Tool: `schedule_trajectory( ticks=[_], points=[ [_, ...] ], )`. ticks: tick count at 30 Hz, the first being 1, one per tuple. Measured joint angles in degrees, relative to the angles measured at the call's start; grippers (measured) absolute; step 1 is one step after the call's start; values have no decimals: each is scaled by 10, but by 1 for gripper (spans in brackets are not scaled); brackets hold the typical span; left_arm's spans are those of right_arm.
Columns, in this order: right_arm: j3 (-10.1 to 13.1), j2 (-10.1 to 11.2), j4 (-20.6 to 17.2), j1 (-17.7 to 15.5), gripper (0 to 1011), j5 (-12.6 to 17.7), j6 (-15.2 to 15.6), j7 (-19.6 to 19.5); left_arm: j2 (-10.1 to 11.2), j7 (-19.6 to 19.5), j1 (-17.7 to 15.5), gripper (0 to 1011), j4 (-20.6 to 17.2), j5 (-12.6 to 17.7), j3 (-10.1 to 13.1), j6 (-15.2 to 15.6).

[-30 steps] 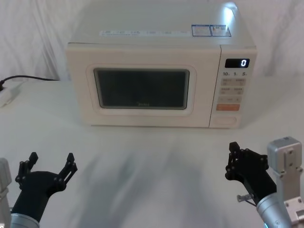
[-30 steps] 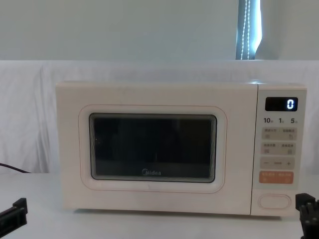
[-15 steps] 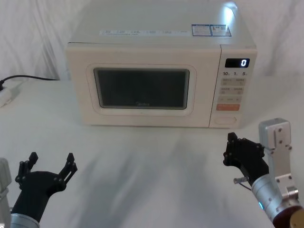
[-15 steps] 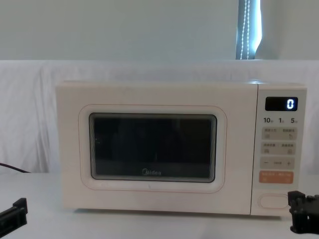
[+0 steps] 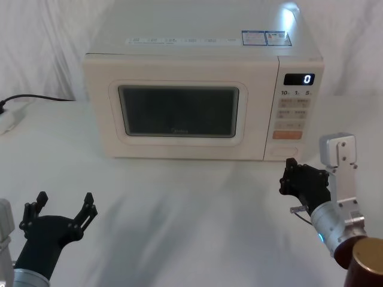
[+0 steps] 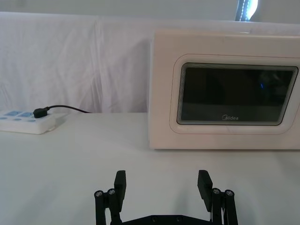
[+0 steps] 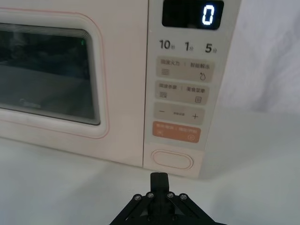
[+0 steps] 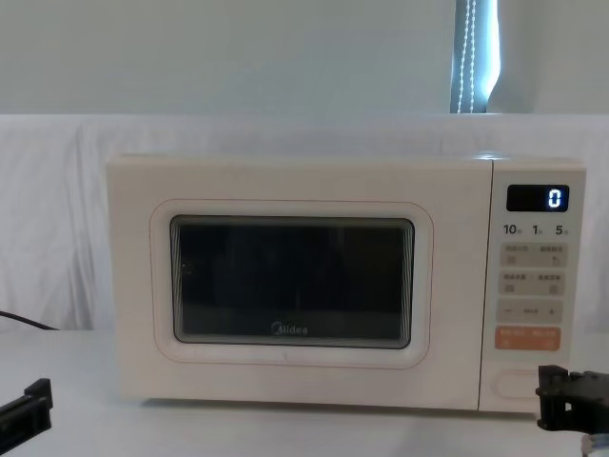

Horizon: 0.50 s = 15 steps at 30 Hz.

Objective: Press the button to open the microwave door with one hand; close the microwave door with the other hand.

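The right gripper (image 5: 291, 174), jaws pressed together, is just before the button (image 7: 173, 160); the left gripper (image 5: 63, 206) waits wide open

Cream and black before us

We see a cream-white microwave door (image 5: 179, 113) with dark glass, an orange key (image 7: 176, 131), black grippers.

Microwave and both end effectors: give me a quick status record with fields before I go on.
door: microwave door shut, flush with the front
display: reads 0
button: not yet pressed
right end effector: shut, in front of the button, just short of it
left end effector: open, low at the near left, far from the microwave
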Motion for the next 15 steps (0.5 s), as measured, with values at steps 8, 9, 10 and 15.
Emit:
schedule_trajectory(
  ticks=[8, 9, 10, 15],
  points=[
    [7, -11, 59, 39, 0, -3, -3, -1, 0, 0, 0, 1001, 0, 0, 0, 0],
    [8, -12, 64, 43, 0, -4, -3, -1, 0, 0, 0, 1001, 0, 0, 0, 0],
    [8, -14, 74, 50, 0, -5, -5, -1, 0, 0, 0, 1001, 0, 0, 0, 0],
    [10, -18, 99, 68, 0, -9, -8, -3, 0, 0, 0, 1001, 0, 0, 0, 0]
  ],
)
